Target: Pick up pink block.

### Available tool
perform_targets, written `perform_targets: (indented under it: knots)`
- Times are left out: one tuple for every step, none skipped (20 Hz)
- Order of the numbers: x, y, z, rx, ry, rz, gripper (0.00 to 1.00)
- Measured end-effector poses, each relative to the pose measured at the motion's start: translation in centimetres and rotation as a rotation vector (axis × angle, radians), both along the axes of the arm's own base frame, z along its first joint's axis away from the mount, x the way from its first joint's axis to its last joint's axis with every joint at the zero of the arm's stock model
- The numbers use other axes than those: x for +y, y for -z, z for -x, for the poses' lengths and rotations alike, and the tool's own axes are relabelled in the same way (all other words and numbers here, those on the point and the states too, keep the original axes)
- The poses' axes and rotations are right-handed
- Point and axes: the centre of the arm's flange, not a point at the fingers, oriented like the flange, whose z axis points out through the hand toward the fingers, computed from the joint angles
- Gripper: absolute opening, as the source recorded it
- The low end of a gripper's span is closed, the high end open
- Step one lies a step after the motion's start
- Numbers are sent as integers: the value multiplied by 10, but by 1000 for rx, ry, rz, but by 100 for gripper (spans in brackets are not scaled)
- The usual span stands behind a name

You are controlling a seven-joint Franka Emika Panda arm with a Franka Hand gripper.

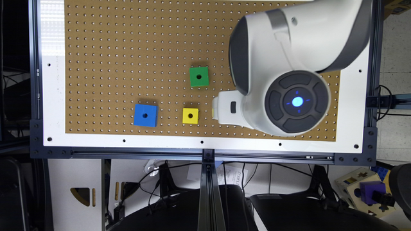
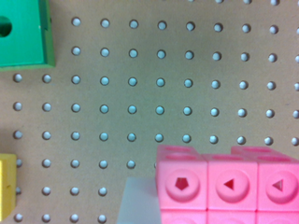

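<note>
Beside the pink block point(image 2: 229, 186) lie green point(image 2: 23, 32) and yellow blocks point(image 2: 7, 186); end effector point(image 1: 221, 110) state unclear

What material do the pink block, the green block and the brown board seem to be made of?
Pink block: likely moulded plastic, slightly glossy, with crisp seams and recessed round sockets.
Green block: probably painted wood or foam; matte, flat colour, drilled centre hole. Hard to tell which.
Brown board: looks like pressed hardboard pegboard, matte brown, with a regular grid of small holes.
</note>
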Motion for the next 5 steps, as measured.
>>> perform_targets:
  knots:
    - [0, -3, 1, 1, 0, 1, 0]
    - [0, -4, 1, 1, 0, 1, 0]
    - [0, -4, 1, 2, 0, 1, 0]
    - [0, -4, 1, 2, 0, 1, 0]
    - [0, -4, 1, 2, 0, 1, 0]
